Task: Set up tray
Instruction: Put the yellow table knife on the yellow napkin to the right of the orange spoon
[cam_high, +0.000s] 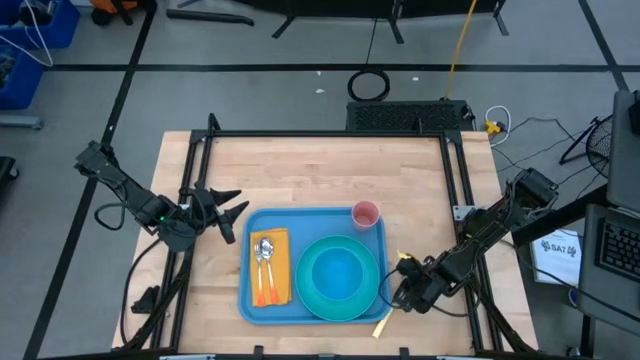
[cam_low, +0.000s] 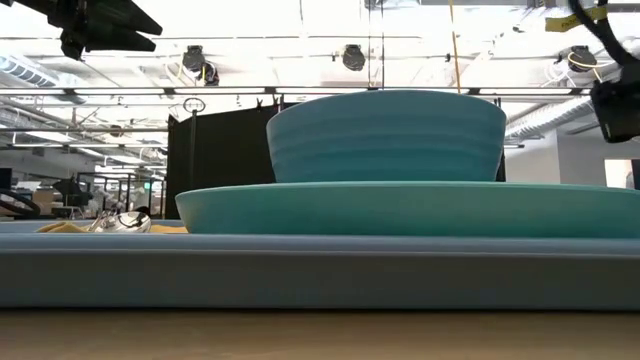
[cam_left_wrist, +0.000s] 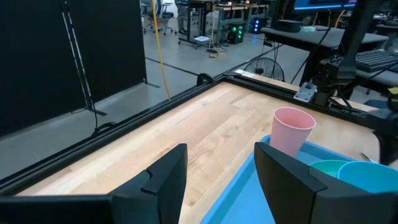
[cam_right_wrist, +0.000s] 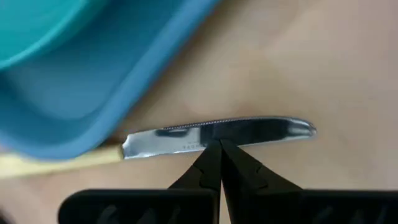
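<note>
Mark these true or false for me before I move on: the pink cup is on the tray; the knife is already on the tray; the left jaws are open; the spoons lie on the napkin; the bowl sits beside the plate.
1. The pink cup stands on the tray, in a far corner. True.
2. The knife is on the tray. False: it lies on the wooden table just off the tray's edge, at the right gripper, whose jaws look shut.
3. The left gripper has its jaws open. True.
4. The spoons lie on the napkin. True.
5. The bowl sits beside the plate. False: it sits on the plate.
</note>
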